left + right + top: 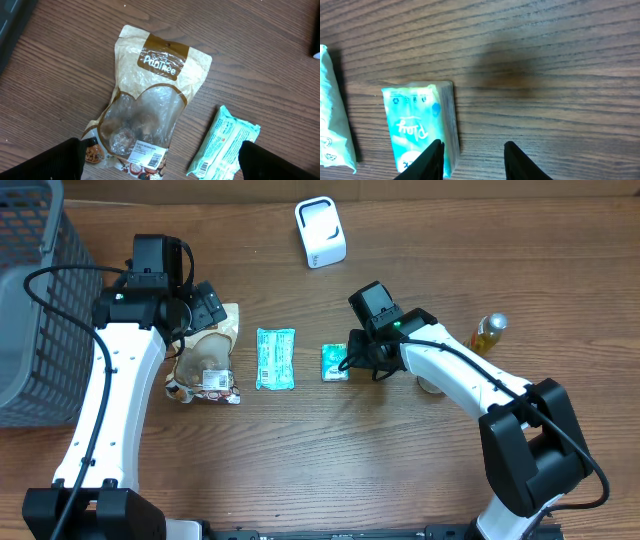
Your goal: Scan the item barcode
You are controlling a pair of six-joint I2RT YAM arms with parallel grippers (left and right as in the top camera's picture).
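Right wrist, right hand [473,145] parted, just beside tissue pack [412,125]

Probably a mock shop checkout: plastic basket [40,300] at far left, white barcode scanner [320,232] top centre, packaged goods [275,358] on a wooden table [300,470].

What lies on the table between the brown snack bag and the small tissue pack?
One long teal packet lies flat between the brown snack bag and the small tissue pack, apart from both; the overhead view shows it.
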